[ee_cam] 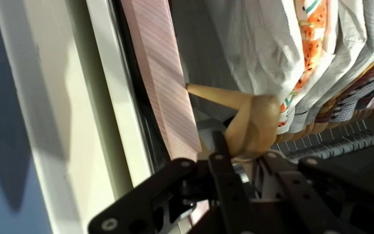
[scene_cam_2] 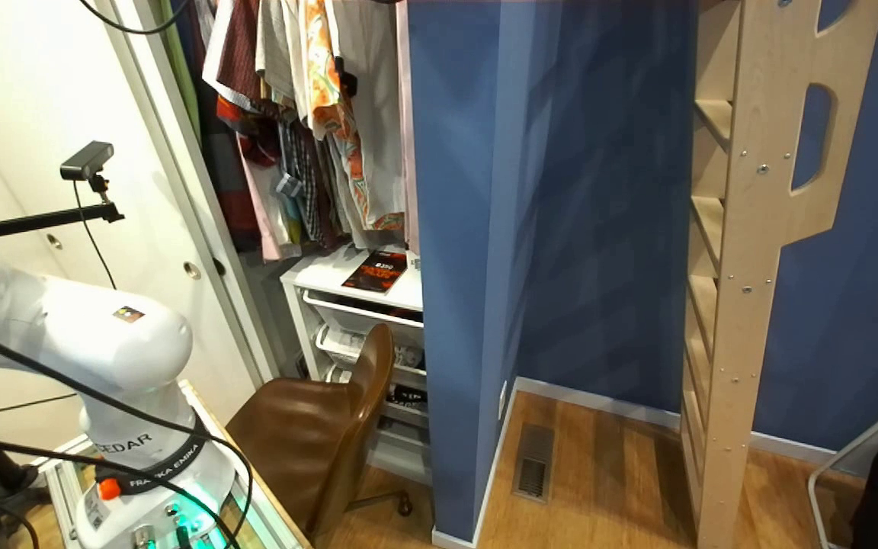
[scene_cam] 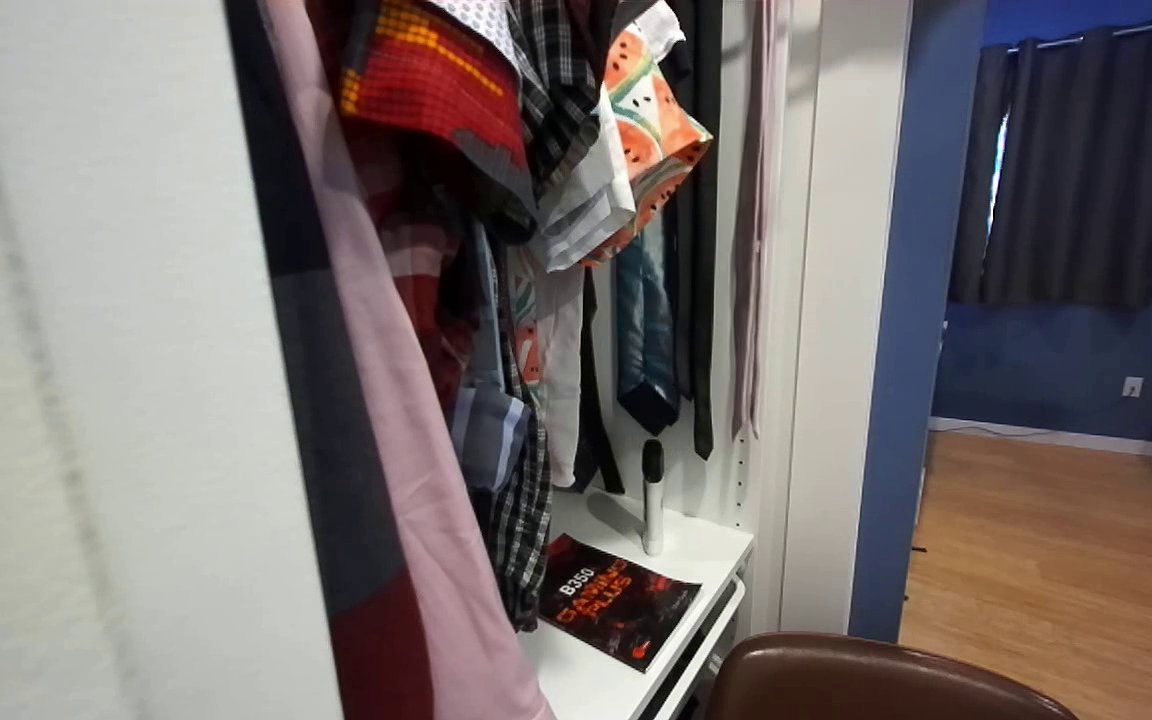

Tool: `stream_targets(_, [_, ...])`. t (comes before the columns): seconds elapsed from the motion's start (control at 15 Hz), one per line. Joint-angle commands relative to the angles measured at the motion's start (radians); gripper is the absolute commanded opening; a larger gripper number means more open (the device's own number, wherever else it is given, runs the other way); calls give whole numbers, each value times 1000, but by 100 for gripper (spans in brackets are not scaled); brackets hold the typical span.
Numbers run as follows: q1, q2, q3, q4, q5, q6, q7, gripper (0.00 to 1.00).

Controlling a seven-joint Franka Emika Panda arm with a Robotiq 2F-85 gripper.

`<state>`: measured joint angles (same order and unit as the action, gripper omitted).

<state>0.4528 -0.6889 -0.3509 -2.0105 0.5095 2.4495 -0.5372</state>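
Hand: at a wooden hanger; cannot tell whether clenched or released.
Hanger: just beside a pink tie, near hung clothes.
Counter: white, carrying a dark booklet and an upright white object with a black top.
Wall: blue.
Floor: wood.
Chair: brown, by the counter.
Ladder: pale wood.
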Motion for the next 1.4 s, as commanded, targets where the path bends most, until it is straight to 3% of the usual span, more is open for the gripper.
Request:
stream_targets(0.0, [-24,-51,-13,-30,22,-17,-32,4])
stream_targets(0.73, [-10,-66,3,-64,54,-24,-7,4])
stream_targets(1.33, [2,-55,30,-82,134,59,-12,4])
